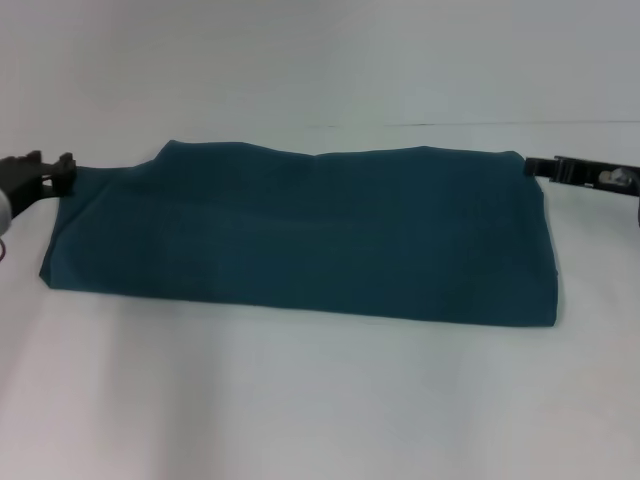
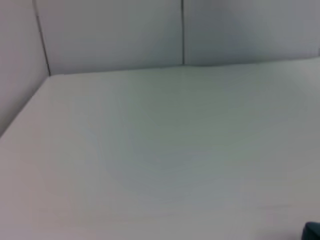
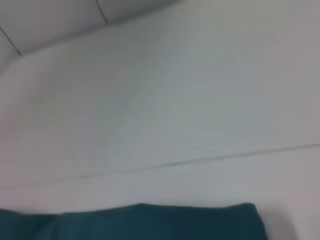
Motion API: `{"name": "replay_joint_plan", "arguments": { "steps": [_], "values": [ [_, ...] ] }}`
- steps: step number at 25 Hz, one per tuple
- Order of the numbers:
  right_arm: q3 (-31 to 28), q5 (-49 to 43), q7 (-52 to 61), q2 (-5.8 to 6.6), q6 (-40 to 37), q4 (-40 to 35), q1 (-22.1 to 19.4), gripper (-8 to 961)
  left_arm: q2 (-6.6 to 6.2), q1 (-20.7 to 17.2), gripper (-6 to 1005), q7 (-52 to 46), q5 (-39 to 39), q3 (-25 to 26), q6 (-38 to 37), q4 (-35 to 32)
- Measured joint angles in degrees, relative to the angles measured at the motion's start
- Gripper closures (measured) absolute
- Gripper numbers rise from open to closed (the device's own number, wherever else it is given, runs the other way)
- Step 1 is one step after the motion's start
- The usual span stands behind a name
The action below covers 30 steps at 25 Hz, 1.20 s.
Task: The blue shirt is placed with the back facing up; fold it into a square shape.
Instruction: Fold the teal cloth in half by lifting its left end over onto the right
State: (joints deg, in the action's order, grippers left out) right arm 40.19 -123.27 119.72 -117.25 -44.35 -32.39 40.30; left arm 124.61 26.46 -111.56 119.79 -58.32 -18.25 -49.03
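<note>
You've got the white desk [image 1: 320,400] carrying the blue shirt [image 1: 310,235], folded into a wide band lying flat across the middle, long side running left to right. Left gripper [image 1: 62,172] sits at the shirt's far left corner, touching the fabric edge; whether its fingers are apart or clamped, you cannot tell. Right gripper [image 1: 535,168] sits at the far right corner, at the cloth edge; cannot tell finger state there either. Right wrist view shows the shirt's edge [image 3: 150,222] on the desk.
</note>
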Motion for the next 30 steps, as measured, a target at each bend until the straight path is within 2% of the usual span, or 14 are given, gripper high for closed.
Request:
{"name": "replay_joint_plan", "arguments": {
  "steps": [4, 5, 6, 13, 17, 22, 30],
  "values": [
    [0.2, 2.44, -1.24, 0.65, -4.18, -0.71, -0.39, 642, -0.05, -3.92, 627, -3.25, 0.38, 0.43, -7.5, -4.49],
    [0.2, 2.54, -1.52, 0.7, -5.52, -0.84, -0.39, 596, -0.05, -3.92, 606, -3.25, 0.38, 0.43, -7.5, -4.49],
    [0.21, 2.54, -1.61, 0.76, -6.98, -0.98, -0.4, 549, -0.1, -5.66, 585, -4.56, 0.45, 1.01, -12.54, -6.1],
    [0.3, 2.33, -1.23, 1.48, -14.44, -1.48, -1.98, 264, -0.1, -9.16, 421, -5.23, 0.46, 3.0, -21.53, -8.62],
    [-0.07, 2.41, -1.08, 2.26, -18.01, -1.86, -3.87, 266, -0.1, -10.21, 266, -4.73, 0.47, 3.87, -24.23, -8.98],
    [-0.52, 2.57, -0.84, 3.38, -22.6, -2.56, -6.11, 269, -0.16, -10.63, 265, -4.61, 1.26, 4.18, -25.27, -9.06],
    [-3.23, 2.68, -0.81, 3.71, -24.94, -3.27, -9.08, 271, -0.17, -10.69, 270, -3.37, 3.5, 4.3, -29.71, -9.4]
  ]
}}
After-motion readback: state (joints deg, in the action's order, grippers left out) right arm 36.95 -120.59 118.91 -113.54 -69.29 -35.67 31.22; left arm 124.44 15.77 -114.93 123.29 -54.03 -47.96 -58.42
